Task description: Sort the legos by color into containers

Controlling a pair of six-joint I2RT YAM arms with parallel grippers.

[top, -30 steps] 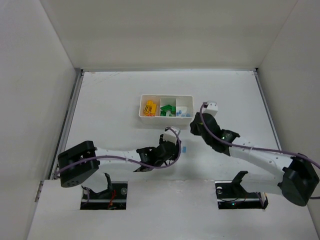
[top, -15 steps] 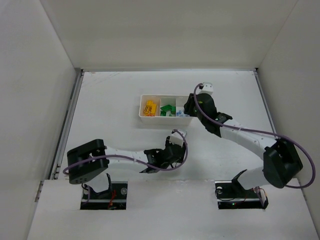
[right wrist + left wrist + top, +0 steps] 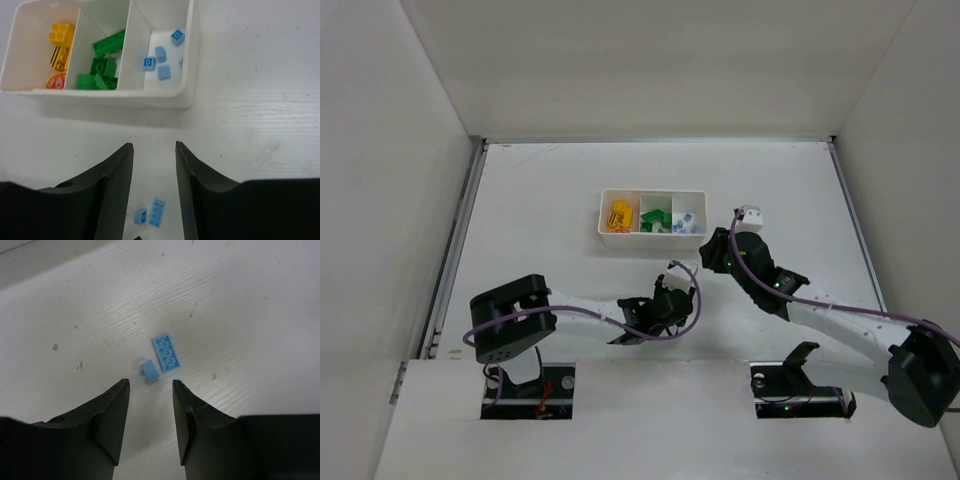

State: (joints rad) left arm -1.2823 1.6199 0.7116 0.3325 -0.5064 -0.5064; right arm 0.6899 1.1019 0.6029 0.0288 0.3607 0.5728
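Note:
The white tray (image 3: 603, 222) has three compartments: yellow bricks (image 3: 60, 34) on the left, green bricks (image 3: 102, 67) in the middle, several light blue pieces (image 3: 161, 62) on the right. Two light blue pieces lie loose on the table: a flat plate (image 3: 166, 352) and a tiny block (image 3: 149, 370). They also show in the right wrist view, the plate (image 3: 157, 212) and the block (image 3: 140, 216). My left gripper (image 3: 150, 385) is open and empty just short of them. My right gripper (image 3: 154, 146) is open and empty, just in front of the tray.
White walls enclose the table on three sides. A metal rail (image 3: 460, 230) runs along the left edge. The left arm (image 3: 590, 312) lies low across the table's front, its wrist close to the right arm's wrist (image 3: 740, 255).
My right gripper has pulled back from over the tray's right compartment toward the front right. My left gripper has edged right toward the loose blue pieces.

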